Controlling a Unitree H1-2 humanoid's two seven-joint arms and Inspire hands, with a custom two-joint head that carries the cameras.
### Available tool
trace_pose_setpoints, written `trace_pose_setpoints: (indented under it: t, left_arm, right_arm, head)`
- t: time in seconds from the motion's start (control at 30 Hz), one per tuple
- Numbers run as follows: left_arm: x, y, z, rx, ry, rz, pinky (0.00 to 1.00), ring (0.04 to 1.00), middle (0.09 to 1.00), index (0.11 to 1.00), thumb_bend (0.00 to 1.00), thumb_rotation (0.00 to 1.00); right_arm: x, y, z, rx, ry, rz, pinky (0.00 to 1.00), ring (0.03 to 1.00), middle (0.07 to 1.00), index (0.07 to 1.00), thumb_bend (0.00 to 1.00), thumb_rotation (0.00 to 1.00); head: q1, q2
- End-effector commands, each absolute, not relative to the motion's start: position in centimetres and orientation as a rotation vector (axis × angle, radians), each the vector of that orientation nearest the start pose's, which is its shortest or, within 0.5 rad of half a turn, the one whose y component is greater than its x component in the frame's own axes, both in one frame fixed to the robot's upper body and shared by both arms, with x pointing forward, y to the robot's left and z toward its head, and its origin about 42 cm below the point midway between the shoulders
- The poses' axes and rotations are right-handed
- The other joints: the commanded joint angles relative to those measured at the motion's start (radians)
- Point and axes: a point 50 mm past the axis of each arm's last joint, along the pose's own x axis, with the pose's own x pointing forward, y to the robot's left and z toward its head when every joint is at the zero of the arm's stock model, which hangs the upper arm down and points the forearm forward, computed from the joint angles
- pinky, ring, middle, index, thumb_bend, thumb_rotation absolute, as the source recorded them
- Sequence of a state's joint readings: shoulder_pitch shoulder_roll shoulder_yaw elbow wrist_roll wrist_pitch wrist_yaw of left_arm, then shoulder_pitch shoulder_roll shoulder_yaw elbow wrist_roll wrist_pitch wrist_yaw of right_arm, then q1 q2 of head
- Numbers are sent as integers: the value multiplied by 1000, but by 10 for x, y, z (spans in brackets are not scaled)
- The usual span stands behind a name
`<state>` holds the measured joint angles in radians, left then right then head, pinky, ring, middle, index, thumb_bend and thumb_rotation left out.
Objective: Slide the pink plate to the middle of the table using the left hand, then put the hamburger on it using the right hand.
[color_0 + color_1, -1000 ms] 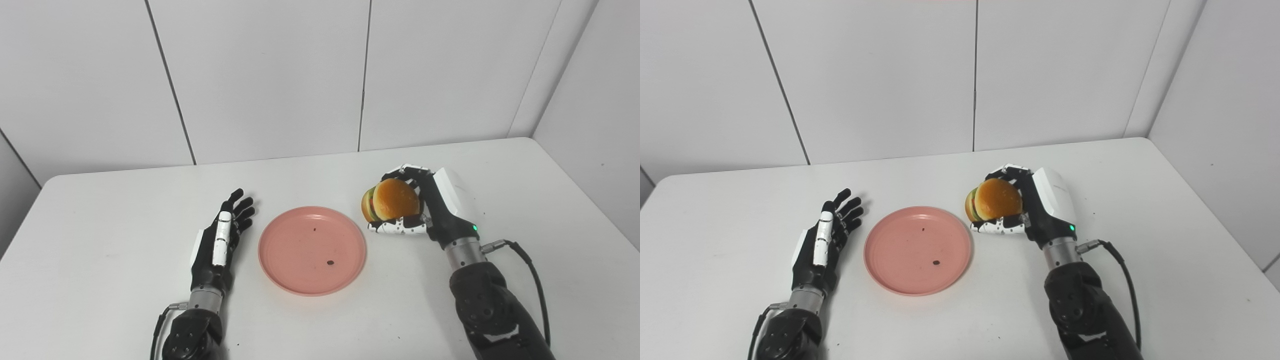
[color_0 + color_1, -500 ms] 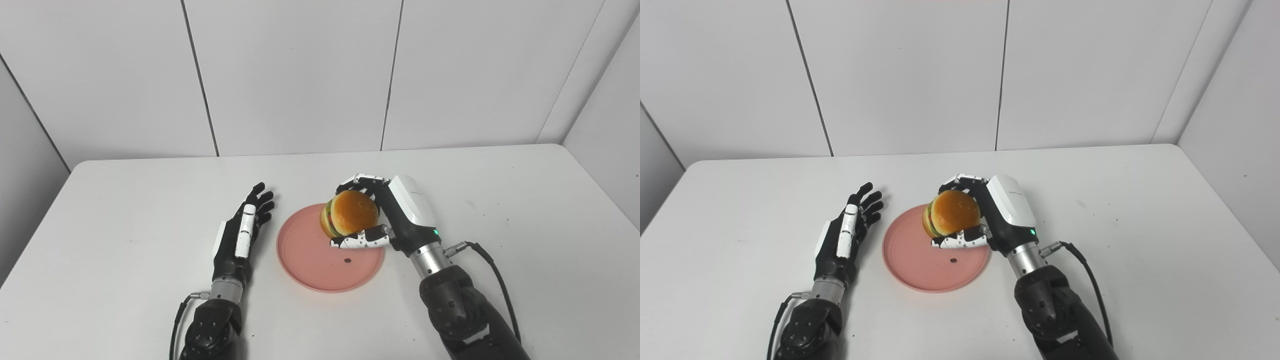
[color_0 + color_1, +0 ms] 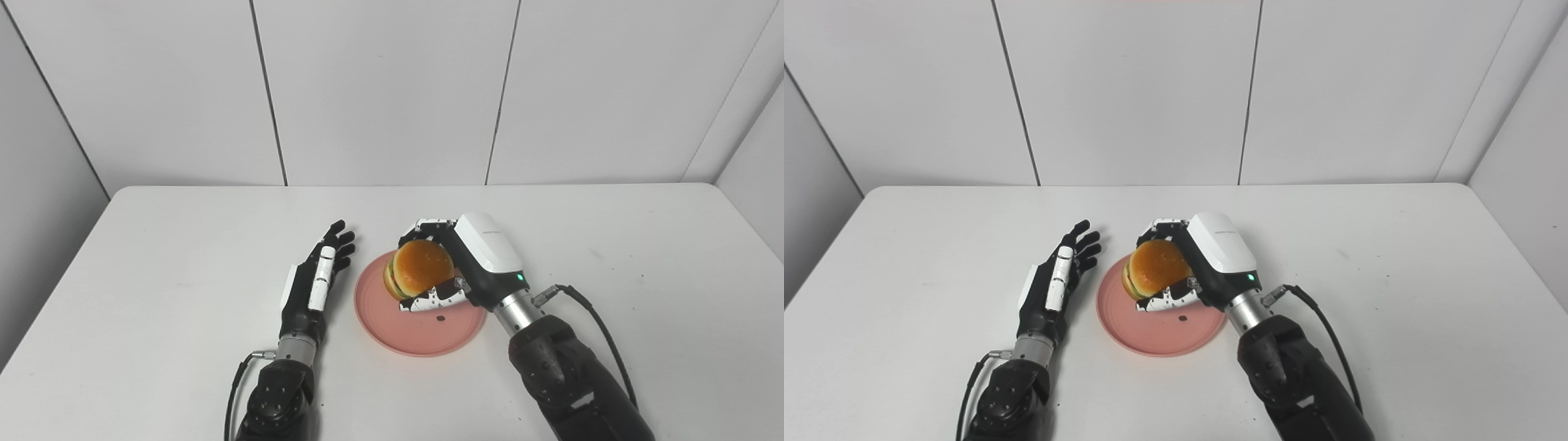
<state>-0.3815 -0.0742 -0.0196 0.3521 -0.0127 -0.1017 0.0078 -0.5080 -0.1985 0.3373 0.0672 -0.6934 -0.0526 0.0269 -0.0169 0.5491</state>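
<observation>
Your right hand [image 3: 471, 263] is wrapped around the hamburger [image 3: 418, 275], fingers over the bun's far side and thumb beneath, holding it over the far half of the pink plate [image 3: 422, 327]; you can't tell whether it touches. The plate lies near the middle of the white table [image 3: 153, 275]. Your left hand [image 3: 312, 285] rests just left of the plate, fingers spread, holding nothing.
</observation>
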Motion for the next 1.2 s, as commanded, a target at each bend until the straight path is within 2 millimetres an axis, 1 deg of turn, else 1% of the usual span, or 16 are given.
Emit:
trace_pose_setpoints:
  t: [0.0,0.1,0.23,0.5,0.57,0.6,0.7,0.77,0.83,0.87,0.9,1.0,1.03,1.07,1.1,1.17]
  left_arm:
    - [366,136,82,-67,38,-125,862,852,855,850,582,1000]
    - [366,136,83,-69,39,-128,866,857,861,858,583,1000]
    - [366,136,83,-65,39,-126,871,856,860,859,588,1000]
    - [366,136,84,-75,38,-130,879,862,864,858,584,1000]
    - [367,136,84,-75,39,-131,883,864,865,857,583,1000]
    - [367,136,84,-70,37,-130,883,863,864,856,581,1000]
    - [367,136,84,-72,36,-129,880,860,863,855,575,1000]
    - [367,135,84,-67,37,-130,874,859,862,856,577,1000]
    - [368,135,84,-61,38,-128,870,856,860,855,580,1000]
    - [368,135,84,-60,39,-127,867,855,859,855,584,1000]
    - [368,135,85,-62,39,-127,866,854,859,855,585,1000]
    - [367,135,85,-63,37,-131,868,859,863,856,576,1000]
    - [367,135,85,-63,37,-132,868,860,864,857,577,1000]
    - [367,135,85,-63,38,-133,867,859,864,858,579,1000]
    - [367,134,85,-68,37,-132,867,859,864,858,579,1000]
    - [367,134,85,-73,37,-129,868,860,864,855,575,1000]
  right_arm:
    - [410,-135,256,-992,-662,301,236,370,446,537,506,0]
    - [413,-137,254,-1014,-653,304,219,409,489,490,514,0]
    - [418,-140,249,-1038,-636,308,274,385,439,527,508,0]
    - [417,-140,253,-1104,-622,329,312,417,473,503,513,0]
    - [418,-141,254,-1123,-618,337,323,405,455,520,511,0]
    - [418,-141,254,-1130,-615,342,338,401,447,528,510,0]
    - [418,-142,255,-1152,-607,354,489,437,457,533,512,0]
    - [418,-142,254,-1160,-609,361,527,520,466,524,516,3]
    - [418,-142,253,-1157,-619,371,531,539,473,519,517,4]
    - [418,-141,253,-1154,-625,375,537,568,558,505,509,85]
    - [418,-141,252,-1151,-626,379,539,578,588,500,507,112]
    - [416,-141,250,-1148,-639,382,647,688,695,498,506,142]
    - [416,-141,249,-1146,-644,386,684,721,725,648,554,178]
    - [416,-141,248,-1144,-647,390,712,745,746,727,577,209]
    - [416,-141,248,-1154,-646,401,715,748,748,735,579,212]
    - [416,-141,247,-1183,-640,430,788,802,802,813,588,326]
  head:
    - [-1,1]
    - [-1,2]
    - [-1,4]
    - [-8,4]
    - [-9,5]
    - [-10,2]
    - [-10,2]
    - [-10,3]
    - [-12,4]
    - [-12,4]
    - [-12,4]
    - [-12,4]
    - [-12,4]
    - [-12,4]
    - [-15,7]
    - [-15,6]
